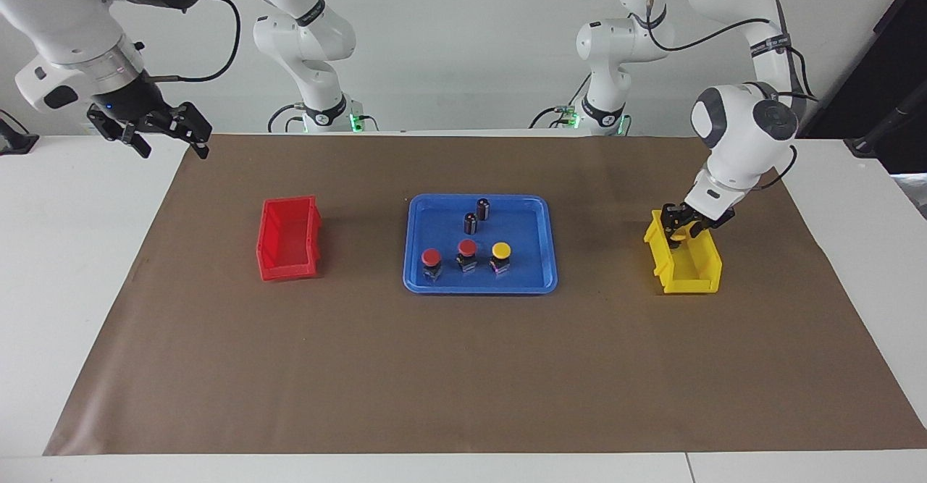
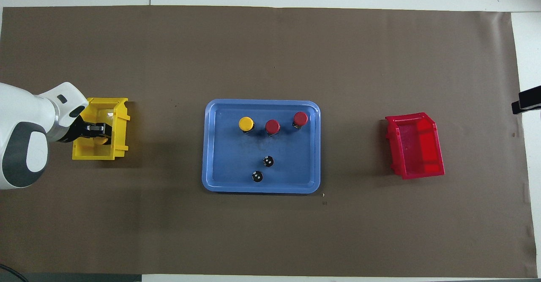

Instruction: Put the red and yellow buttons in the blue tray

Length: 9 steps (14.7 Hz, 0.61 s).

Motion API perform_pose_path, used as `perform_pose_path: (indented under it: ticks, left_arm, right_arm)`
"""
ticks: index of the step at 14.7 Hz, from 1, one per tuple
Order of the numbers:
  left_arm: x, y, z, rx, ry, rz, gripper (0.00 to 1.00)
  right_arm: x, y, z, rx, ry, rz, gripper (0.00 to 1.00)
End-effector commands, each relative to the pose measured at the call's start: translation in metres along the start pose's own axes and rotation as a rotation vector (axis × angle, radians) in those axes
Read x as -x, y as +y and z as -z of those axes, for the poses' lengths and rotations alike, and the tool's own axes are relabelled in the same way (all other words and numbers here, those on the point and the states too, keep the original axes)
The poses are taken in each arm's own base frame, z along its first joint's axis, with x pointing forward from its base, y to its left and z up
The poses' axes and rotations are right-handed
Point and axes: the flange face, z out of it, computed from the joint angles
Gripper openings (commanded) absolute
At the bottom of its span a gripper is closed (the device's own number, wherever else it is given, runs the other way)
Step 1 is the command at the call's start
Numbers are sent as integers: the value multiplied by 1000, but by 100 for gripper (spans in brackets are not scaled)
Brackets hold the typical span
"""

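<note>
— Brown paper covers most of the counter (image 1: pixel 72 266). What sits on it?

— Biggest is the blue tray (image 1: pixel 539 280) (image 2: pixel 211 146) in the middle. The red bin (image 1: pixel 290 240) (image 2: pixel 416 146) lies toward the right arm's end, the yellow bin (image 1: pixel 695 266) (image 2: pixel 120 125) toward the left arm's end, both well apart from the tray.

— And the arms?

— The left gripper (image 1: pixel 681 231) (image 2: pixel 98 130) reaches down into the yellow bin. A yellow cap (image 2: pixel 100 140) shows just at its tips in the overhead view, but I cannot tell whether the jaws are closed on it. The right gripper (image 1: pixel 163 132) waits high over the counter's edge at its own end, jaws spread wide, holding nothing.

— Where are the buttons?

— Three stand upright in the tray, in a row on its half farther from the robots: a red button (image 1: pixel 431 263) (image 2: pixel 300 119) toward the right arm's end, a second red one (image 1: pixel 467 253) (image 2: pixel 272 127) in the middle, a yellow button (image 1: pixel 500 256) (image 2: pixel 246 124) toward the left arm's end. None touch.

— Anything else in there?

— Two dark cylinders (image 1: pixel 476 216) (image 2: pixel 263 168), upright, nearer the robots than the row.
</note>
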Motion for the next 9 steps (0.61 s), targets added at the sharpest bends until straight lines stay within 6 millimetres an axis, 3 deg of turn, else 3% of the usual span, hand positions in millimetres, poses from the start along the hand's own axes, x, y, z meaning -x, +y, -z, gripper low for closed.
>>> perform_pose_path:
  ticks: [1,3,7,8,9]
  left_arm:
    - [10,-1,-3,6,20,19,58]
    - [10,-1,-5,5,36,20,56]
    - [11,3,-11,6,38,72,14]
    - [10,2,-11,6,37,73,5]
    - [8,-1,-8,6,35,72,3]
  right_arm:
    - [6,3,0,5,7,12,100]
    - [6,3,0,5,5,14,100]
    - [6,3,0,5,7,14,100]
    - [6,3,0,5,7,14,100]
    - [6,3,0,5,7,14,100]
